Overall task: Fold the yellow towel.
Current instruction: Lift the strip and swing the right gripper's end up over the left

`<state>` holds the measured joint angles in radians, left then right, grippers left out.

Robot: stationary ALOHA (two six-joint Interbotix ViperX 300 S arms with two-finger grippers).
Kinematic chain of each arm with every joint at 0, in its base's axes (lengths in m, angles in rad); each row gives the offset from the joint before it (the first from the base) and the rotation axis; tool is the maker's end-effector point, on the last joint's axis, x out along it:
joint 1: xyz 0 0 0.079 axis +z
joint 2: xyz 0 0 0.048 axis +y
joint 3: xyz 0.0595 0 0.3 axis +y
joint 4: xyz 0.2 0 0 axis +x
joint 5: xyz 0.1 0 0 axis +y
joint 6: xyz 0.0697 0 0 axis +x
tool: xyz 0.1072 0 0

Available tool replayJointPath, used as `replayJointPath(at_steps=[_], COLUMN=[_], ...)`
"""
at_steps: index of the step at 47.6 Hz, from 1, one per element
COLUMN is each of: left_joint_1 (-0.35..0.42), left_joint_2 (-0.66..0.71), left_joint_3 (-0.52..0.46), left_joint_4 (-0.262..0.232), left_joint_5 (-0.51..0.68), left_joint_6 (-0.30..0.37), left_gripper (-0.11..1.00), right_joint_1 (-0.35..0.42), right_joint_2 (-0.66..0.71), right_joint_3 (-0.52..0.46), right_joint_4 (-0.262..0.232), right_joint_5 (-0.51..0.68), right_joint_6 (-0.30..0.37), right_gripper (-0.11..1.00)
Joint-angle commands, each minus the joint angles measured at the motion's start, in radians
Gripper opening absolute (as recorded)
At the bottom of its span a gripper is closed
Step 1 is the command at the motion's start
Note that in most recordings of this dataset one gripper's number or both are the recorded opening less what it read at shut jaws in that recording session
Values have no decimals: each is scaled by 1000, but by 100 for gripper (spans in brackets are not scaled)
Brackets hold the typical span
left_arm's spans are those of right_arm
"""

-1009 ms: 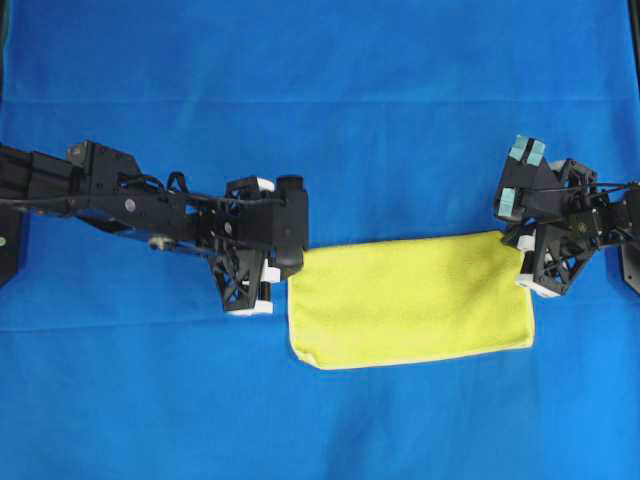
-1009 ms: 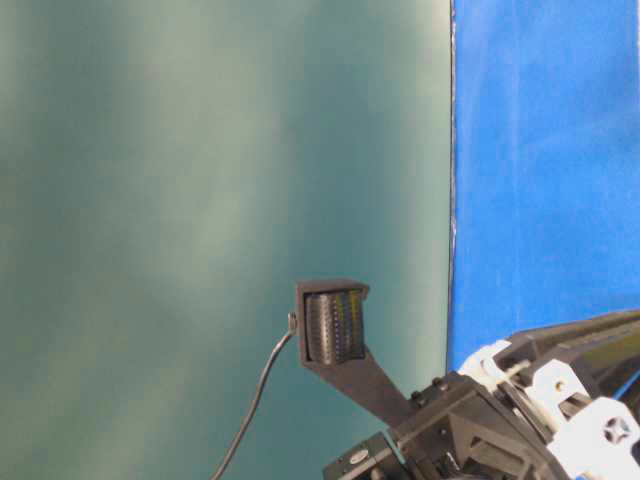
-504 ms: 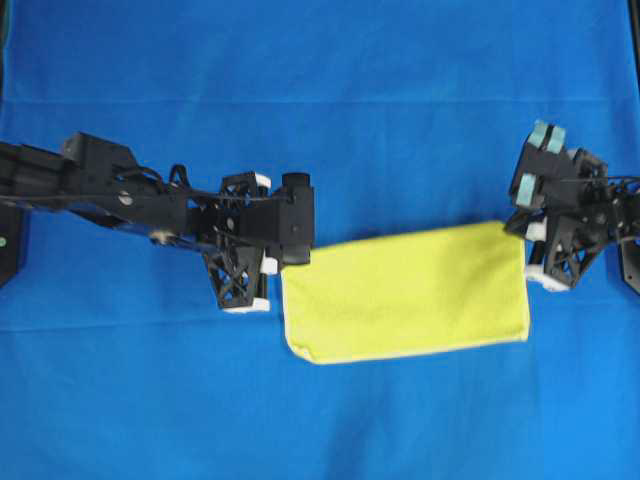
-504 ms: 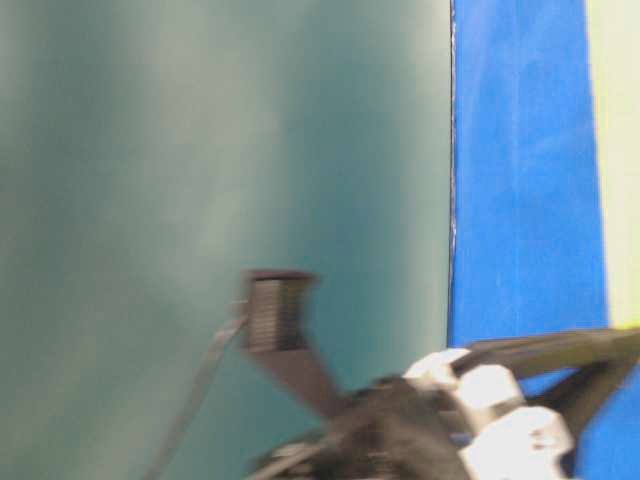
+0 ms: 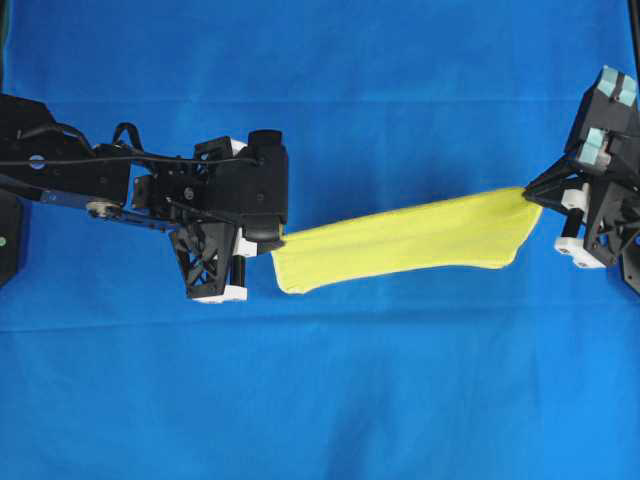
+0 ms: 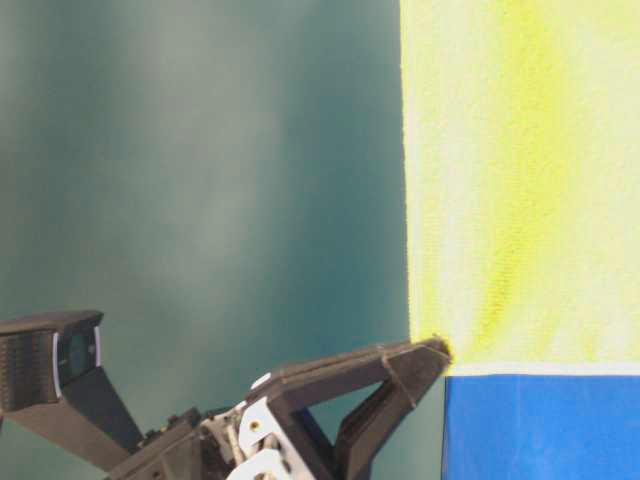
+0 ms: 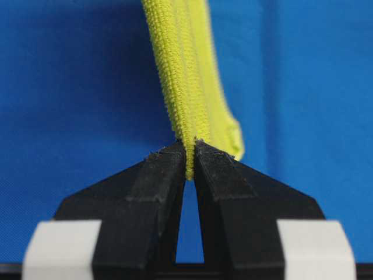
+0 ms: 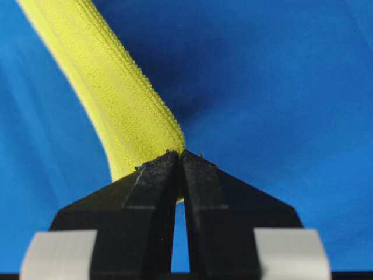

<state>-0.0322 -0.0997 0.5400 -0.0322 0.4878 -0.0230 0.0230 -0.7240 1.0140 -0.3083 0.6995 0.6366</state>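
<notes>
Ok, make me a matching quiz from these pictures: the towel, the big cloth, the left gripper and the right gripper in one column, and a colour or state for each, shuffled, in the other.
1. towel
2. blue cloth
3. left gripper
4. right gripper

A. shut on the towel's right end in the overhead view
B. covers the table
C. hangs stretched between two grippers
D. shut on the towel's left end in the overhead view

Pairs: 1-C, 2-B, 3-D, 4-A
</notes>
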Motion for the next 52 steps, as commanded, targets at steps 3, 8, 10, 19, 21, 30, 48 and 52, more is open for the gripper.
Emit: replayJointPath(at_steps=[3, 8, 10, 19, 21, 30, 48, 52], left_joint_1=[-14, -37, -49, -124, -135, -155, -167, -173], left_joint_2=[-18, -17, -14, 15, 28, 118, 290, 291], left_joint_3=[-9, -12, -15, -35, -44, -117, -316, -319], left_joint_4=[0, 2, 0, 0, 0, 2, 5, 5], left_joint_5=[-11, -61, -92, -272, -301, -408, -443, -445], left_joint_6=[-2, -2, -2, 3, 11, 21, 38, 54], left_gripper=[5, 5, 5, 5, 5, 5, 5, 5], right_joint_1=[-9, -58, -87, -201, -225, -319, -396, -396], right_joint_2=[6, 11, 12, 52, 78, 209, 440, 459], right_joint_3=[-17, -23, -28, -78, -97, -172, -344, -360], right_joint_4=[-46, -117, -144, -236, -258, -321, -377, -379], right_joint_5=[-20, -37, -38, -83, -104, -219, -380, -380], right_joint_6=[15, 51, 64, 84, 84, 83, 80, 80], right_gripper=[3, 3, 3, 3, 3, 3, 3, 3])
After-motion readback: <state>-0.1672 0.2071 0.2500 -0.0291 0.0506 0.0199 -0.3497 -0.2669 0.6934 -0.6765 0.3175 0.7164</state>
